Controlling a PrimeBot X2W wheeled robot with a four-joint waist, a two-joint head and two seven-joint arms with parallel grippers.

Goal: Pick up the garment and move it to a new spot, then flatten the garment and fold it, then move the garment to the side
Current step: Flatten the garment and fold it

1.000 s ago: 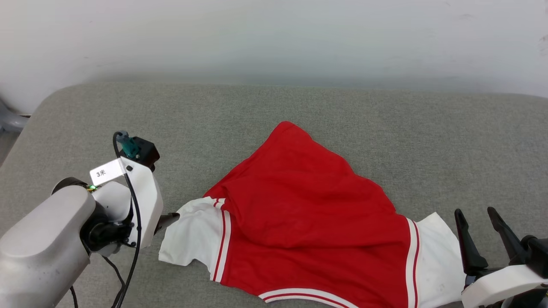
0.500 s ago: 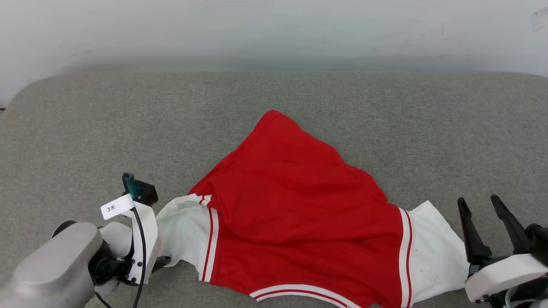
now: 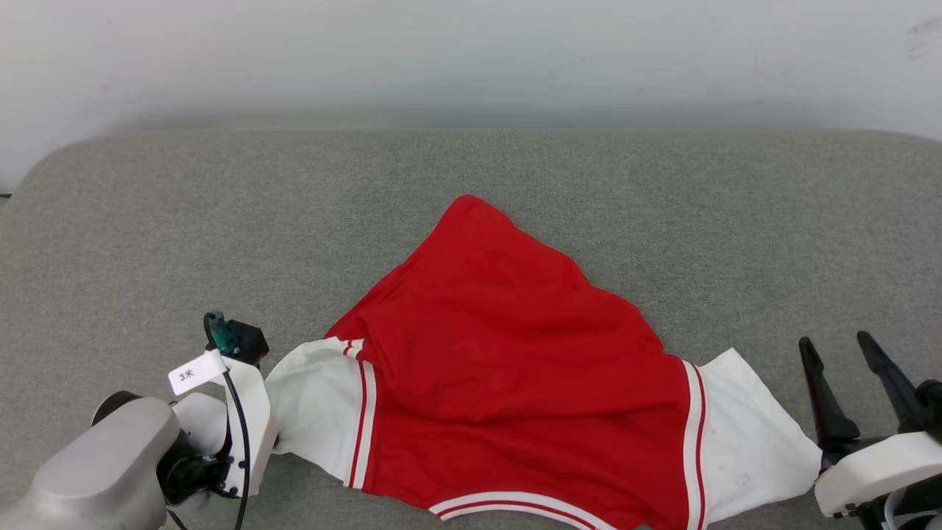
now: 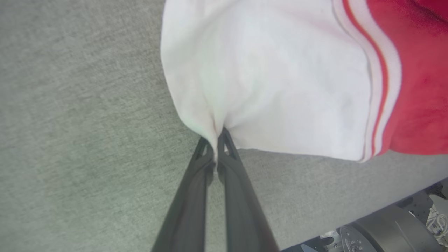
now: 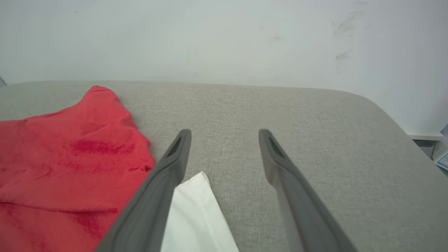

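Left jaws now pinch garment (image 4: 280,87), grey cushion (image 3: 221,221)

The grey fabric-covered bench (image 3: 662,191) has rounded far corners. A red jersey T-shirt (image 3: 508,368) lies on it, rumpled, plain red side up, at the middle toward the near edge. Its left sleeve (image 3: 316,397) and right sleeve (image 3: 751,434), both white, reach outward, and its red-and-white striped trim (image 3: 515,506) lies nearest.
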